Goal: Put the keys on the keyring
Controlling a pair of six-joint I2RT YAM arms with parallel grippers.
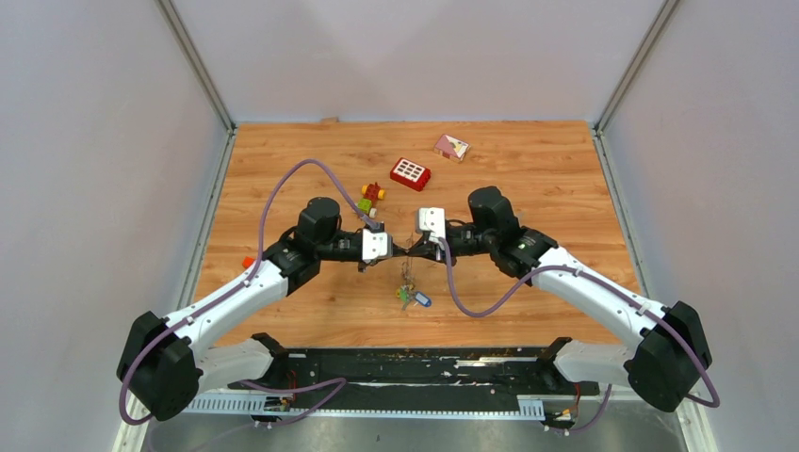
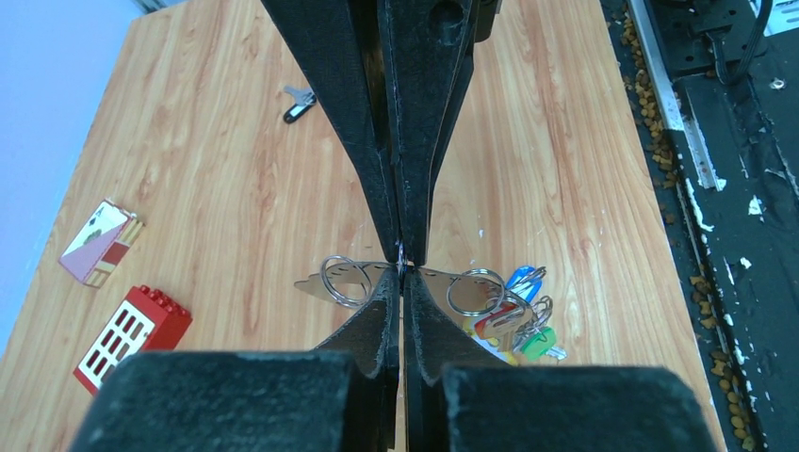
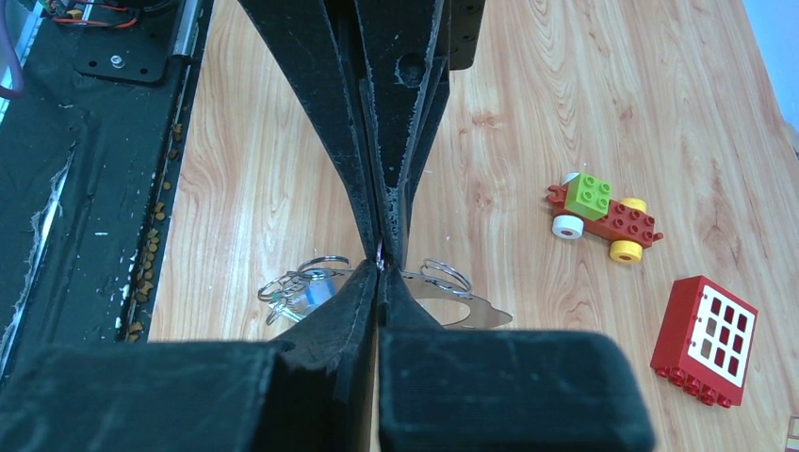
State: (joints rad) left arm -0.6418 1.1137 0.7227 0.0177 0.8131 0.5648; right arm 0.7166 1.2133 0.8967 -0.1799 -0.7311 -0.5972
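1. Top view: the left claw (image 1: 398, 249) and the right claw (image 1: 416, 247) meet tip to tip above the middle of the counter (image 1: 556, 179).
2. Left claw: the fingers are pressed together with no visible gap and pinch the keyring (image 1: 408, 271) at their tips.
3. Right claw: the state is the same. Its fingers are fully closed on the keyring from the opposite side.
4. Keyring: it is lifted off the counter and hangs as a thin grey loop below the pinch point. Both wrist views show it as flat metal with silver rings at the 4 fingertips.
5. Keys (image 1: 413, 298): these are bunched at the bottom of the loop, on the near side of the claws. The left wrist view resolves blue, green and red tags. The right wrist view shows metal rings and a blue tag.
6. Left wrist view only: a lone black-headed key (image 2: 298, 104) lies well apart on the counter.
7. Right wrist view: the block toy (image 3: 603, 215) and the red brick (image 3: 709, 339) lie on the far side, near each other.
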